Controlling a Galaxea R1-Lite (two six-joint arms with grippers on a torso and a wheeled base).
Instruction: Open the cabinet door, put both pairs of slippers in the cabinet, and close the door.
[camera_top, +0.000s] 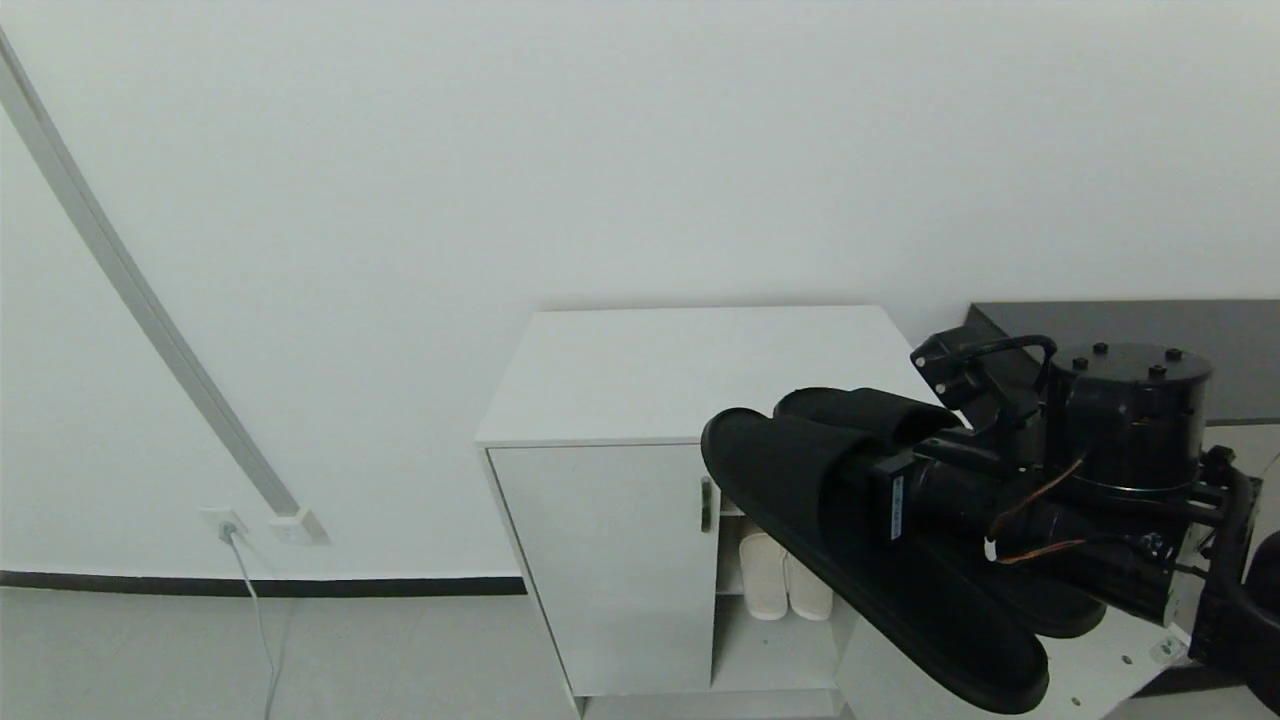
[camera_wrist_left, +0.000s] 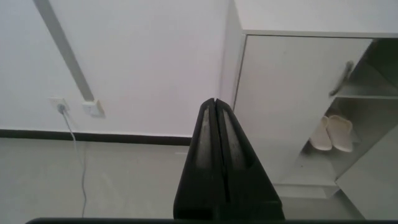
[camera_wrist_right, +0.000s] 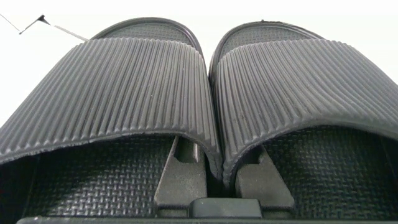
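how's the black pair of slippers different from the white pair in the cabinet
Colour: the black ribbed rubber slippers are dark, the plain white slippers pale.
Place: the black pair is up in the air, clamped by the right gripper; the white pair rests on a shelf inside the white cabinet.
Pose: the black pair tilts; the white pair lies flat.
Shared: each pair sits side by side.

The head camera looks down on the cabinet (camera_top: 690, 375) from some way off. The left wrist camera faces it from lower, off its closed-door side (both share the white slippers (camera_top: 786, 590) inside). The right wrist camera sits close against the black slippers (camera_wrist_right: 205, 93), probably pointing toward the cabinet.
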